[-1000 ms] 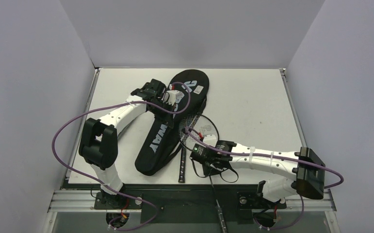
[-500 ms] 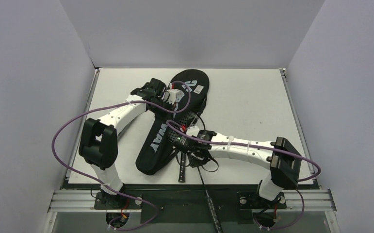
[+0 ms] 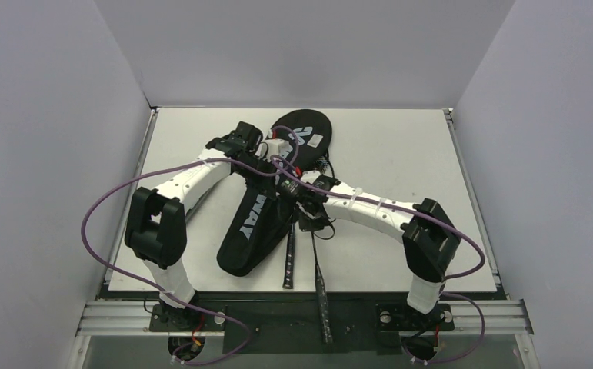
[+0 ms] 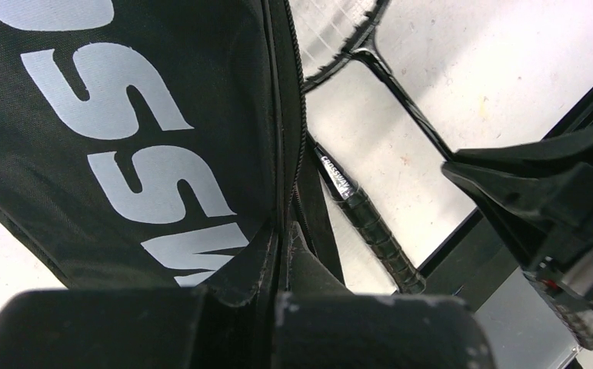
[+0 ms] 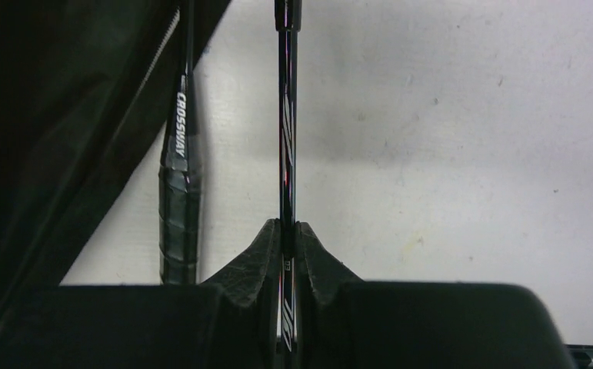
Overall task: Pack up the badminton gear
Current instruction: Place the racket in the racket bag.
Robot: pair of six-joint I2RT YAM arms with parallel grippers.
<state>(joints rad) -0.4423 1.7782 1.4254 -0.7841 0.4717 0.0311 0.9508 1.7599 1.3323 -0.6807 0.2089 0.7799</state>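
racket [image 5: 287, 138] was clamped by its thin shaft in the right gripper [image 5: 287, 231], jaws shut tight on it. long axis ran 12 to 6, head end at 12, grip past the near edge of the table [image 3: 401, 154]. bag [image 3: 248, 227] lay just off at 10 o'clock from those jaws, and the left gripper [image 4: 278, 257] was closed, pinching its zipper edge. second racket [image 3: 288, 265] poked its handle out alongside. guessing a push toward 12 feeds it in. white top, plain walls [image 3: 278, 54] on three sides.

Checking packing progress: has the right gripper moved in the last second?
Yes. The right gripper, shut on a racket, has moved away from the table's near edge, toward the bag.
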